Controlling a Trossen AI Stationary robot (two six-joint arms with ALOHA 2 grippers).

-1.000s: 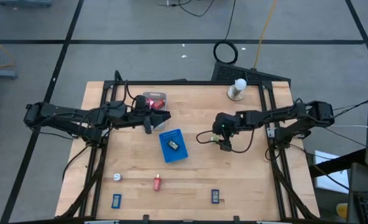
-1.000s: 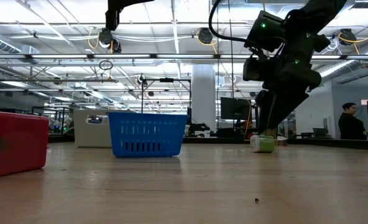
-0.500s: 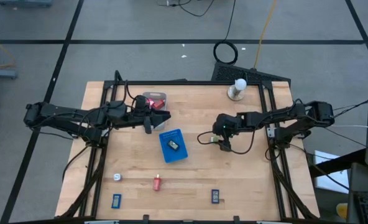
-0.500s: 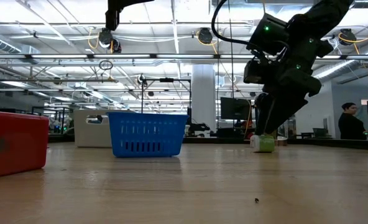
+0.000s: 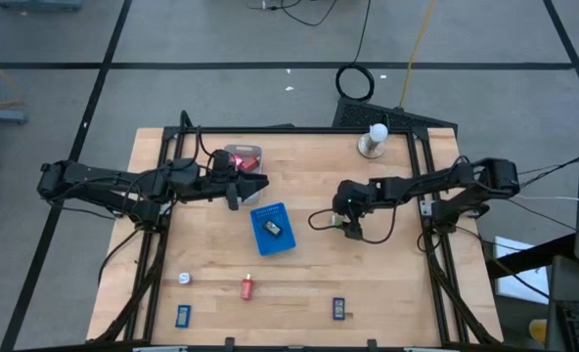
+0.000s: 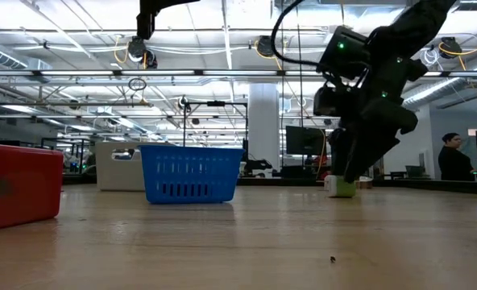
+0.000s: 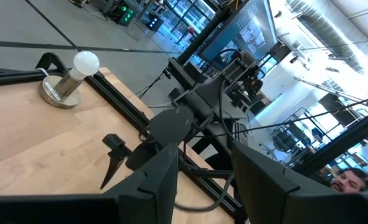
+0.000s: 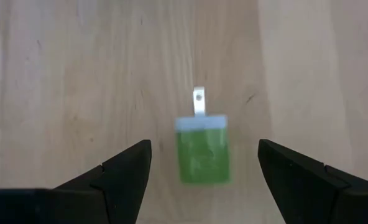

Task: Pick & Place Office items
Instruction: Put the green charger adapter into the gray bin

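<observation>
A small green piece with a white cap and a metal tab (image 8: 202, 152) lies flat on the wooden table, also seen in the high view (image 5: 340, 225) and the low view (image 6: 343, 189). My right gripper (image 8: 204, 148) (image 5: 347, 209) is open just above it, pointing down, one finger on either side and not touching. My left gripper (image 5: 257, 183) (image 7: 204, 180) is open and hovers beside the grey tray (image 5: 233, 153), which holds a red piece (image 5: 249, 160). More pieces lie near the table's near edge: white (image 5: 184, 279), red (image 5: 247, 287), and two dark blue (image 5: 338, 309).
A blue basket (image 5: 273, 229) (image 6: 190, 173) with a dark piece inside stands mid-table, between the two grippers. A white knob on a round base (image 5: 374, 140) stands at the far right corner. Black frame rails run along the table's sides. A person (image 6: 452, 157) stands beyond the table.
My right gripper has come down a little toward the green piece, so that its fingers now flank it. The green piece has stayed where it was.
</observation>
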